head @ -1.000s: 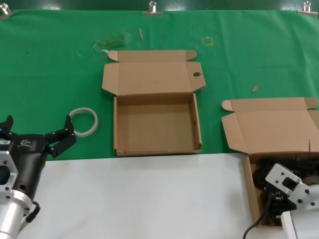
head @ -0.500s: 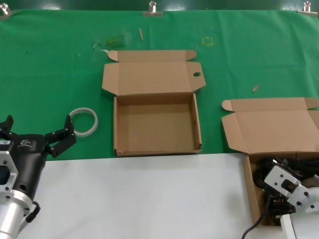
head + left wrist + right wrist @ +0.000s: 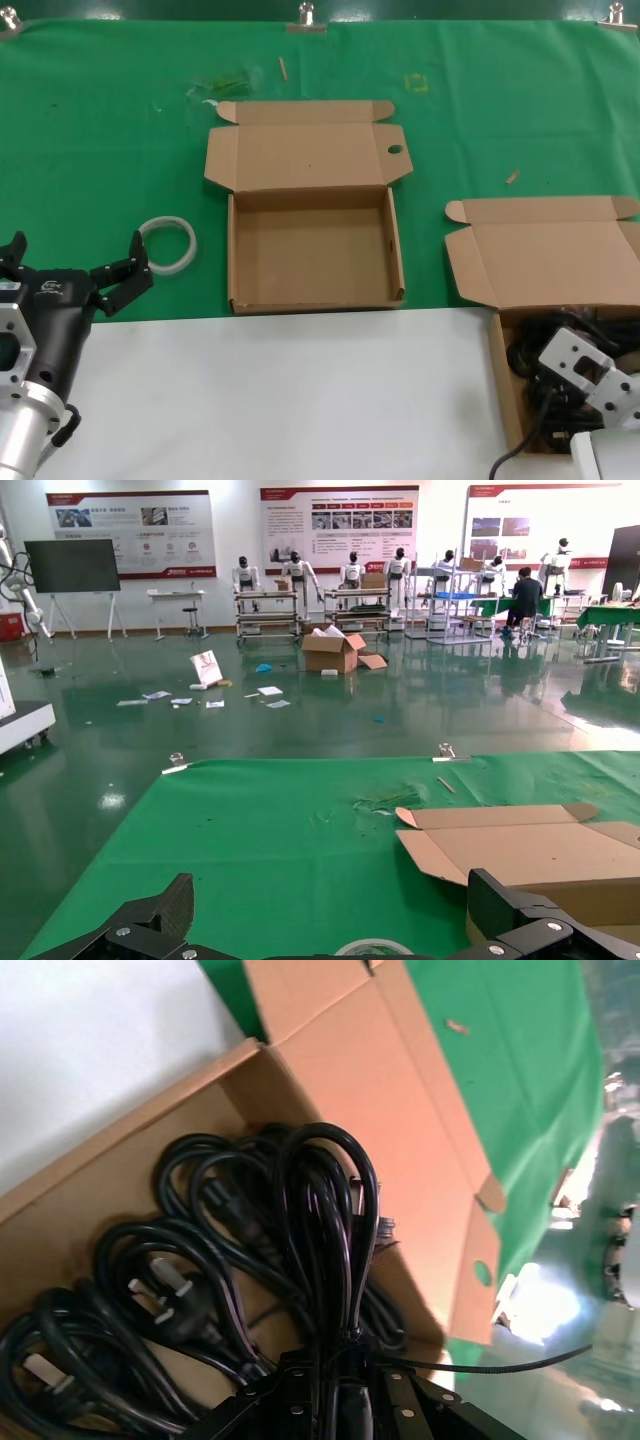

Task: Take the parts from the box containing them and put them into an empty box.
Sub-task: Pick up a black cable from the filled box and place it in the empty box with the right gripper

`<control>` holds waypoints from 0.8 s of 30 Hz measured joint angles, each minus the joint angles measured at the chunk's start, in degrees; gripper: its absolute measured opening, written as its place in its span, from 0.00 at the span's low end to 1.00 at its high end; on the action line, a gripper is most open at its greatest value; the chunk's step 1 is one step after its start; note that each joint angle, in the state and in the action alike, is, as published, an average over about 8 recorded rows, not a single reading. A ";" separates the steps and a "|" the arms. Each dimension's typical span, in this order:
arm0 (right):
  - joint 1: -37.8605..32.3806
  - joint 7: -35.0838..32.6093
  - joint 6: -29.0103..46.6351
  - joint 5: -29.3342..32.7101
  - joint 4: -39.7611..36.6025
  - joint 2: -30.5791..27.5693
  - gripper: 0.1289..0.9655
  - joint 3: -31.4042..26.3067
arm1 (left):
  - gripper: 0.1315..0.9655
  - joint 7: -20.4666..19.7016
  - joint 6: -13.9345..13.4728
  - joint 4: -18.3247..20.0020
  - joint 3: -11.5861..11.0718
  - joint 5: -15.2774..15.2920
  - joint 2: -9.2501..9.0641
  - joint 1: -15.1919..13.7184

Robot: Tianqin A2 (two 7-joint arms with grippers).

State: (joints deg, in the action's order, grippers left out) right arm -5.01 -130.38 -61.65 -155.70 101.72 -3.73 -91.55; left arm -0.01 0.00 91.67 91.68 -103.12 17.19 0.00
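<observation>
The empty box (image 3: pixel 315 255) lies open at the middle of the green mat, with a small hole (image 3: pixel 394 150) in its lid corner; its lid also shows in the left wrist view (image 3: pixel 530 845). The box with the parts (image 3: pixel 497 370) sits at the front right, lid open. Black power cords (image 3: pixel 528 352) fill it. My right gripper (image 3: pixel 560 376) is down inside this box. In the right wrist view it (image 3: pixel 340 1365) is shut on a looped cord bundle (image 3: pixel 325 1220), with other cords (image 3: pixel 190 1260) lying beside. My left gripper (image 3: pixel 75 258) is open and empty at the front left.
A white ring (image 3: pixel 167 245) lies on the mat just beyond my left gripper and also shows in the left wrist view (image 3: pixel 375 947). A white table strip (image 3: pixel 280 400) runs along the front. Small scraps (image 3: pixel 512 177) lie on the green mat (image 3: pixel 100 150).
My right gripper has closed on a cord bundle inside the cord box. The left arm has not moved.
</observation>
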 joint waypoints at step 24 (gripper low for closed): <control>-7.62 14.63 7.37 -0.49 5.01 0.01 0.10 -11.24 | 1.00 0.00 0.00 0.00 0.00 0.00 0.00 0.00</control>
State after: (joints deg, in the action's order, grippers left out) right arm -12.63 -115.74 -54.29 -156.19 106.73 -3.71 -102.79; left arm -0.01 0.00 91.67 91.68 -103.12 17.19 0.00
